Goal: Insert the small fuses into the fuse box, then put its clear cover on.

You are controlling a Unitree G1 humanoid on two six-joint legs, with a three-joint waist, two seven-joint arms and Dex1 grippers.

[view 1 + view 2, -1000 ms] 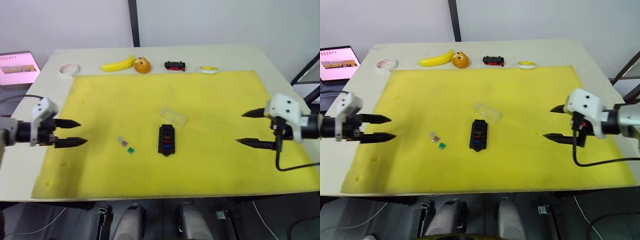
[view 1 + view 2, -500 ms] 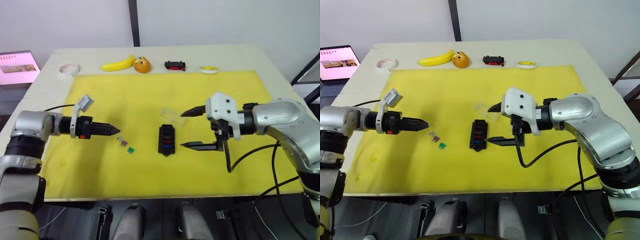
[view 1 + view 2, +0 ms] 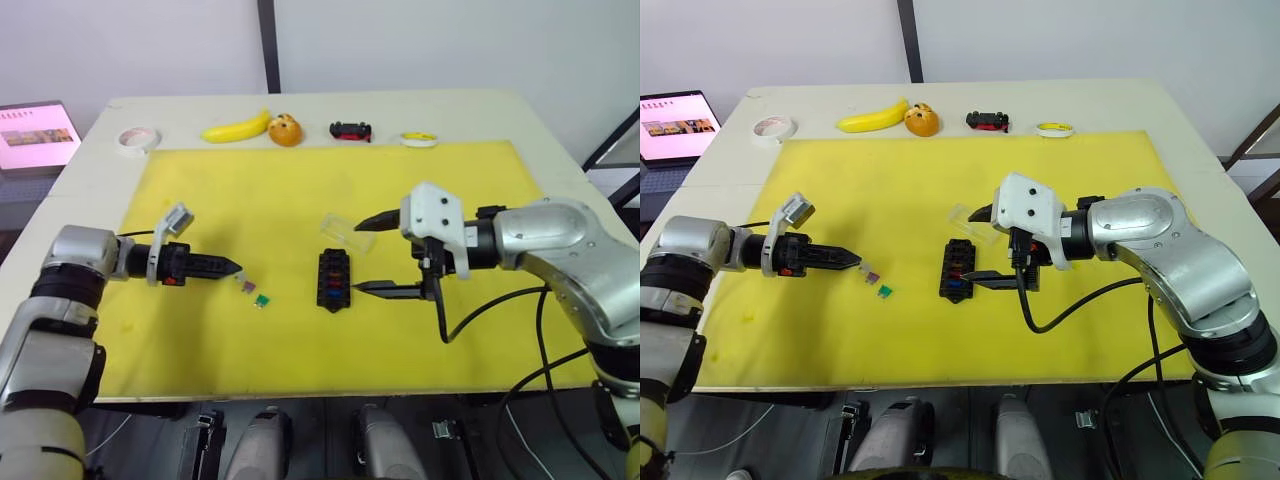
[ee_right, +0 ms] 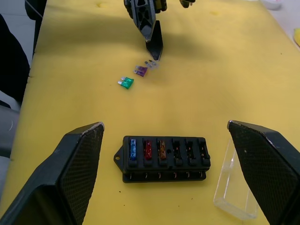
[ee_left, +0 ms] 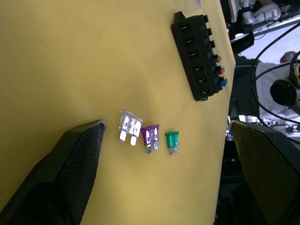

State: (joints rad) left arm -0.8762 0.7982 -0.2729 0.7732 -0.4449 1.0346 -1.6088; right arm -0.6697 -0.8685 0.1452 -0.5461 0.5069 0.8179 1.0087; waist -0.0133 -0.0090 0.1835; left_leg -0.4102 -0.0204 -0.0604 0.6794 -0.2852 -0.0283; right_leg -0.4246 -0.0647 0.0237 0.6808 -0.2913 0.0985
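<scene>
The right gripper (image 3: 980, 246) is hovering with its fingers spread wide apart, holding nothing, straddling the end of the fuse box (image 3: 956, 269) that is lying on the yellow mat (image 3: 1060, 180) directly between and just ahead of its fingertips. 3 fuses, blue, red and orange, are already sitting in the box's slots (image 4: 146, 149), while the clear cover (image 3: 973, 224) is resting on the mat just beside the gripper's upper finger, apart from the box. The left gripper (image 3: 845, 261) is reaching in low over the mat with its fingers parted and empty, its tips just short of 3 loose small fuses (image 5: 149, 136), clear, purple and green, lined up right ahead of it. Beyond both grippers, a banana (image 3: 872, 119), an orange (image 3: 921, 121) and a toy car (image 3: 986, 121) are lining the desk (image 3: 1140, 100) edge.
</scene>
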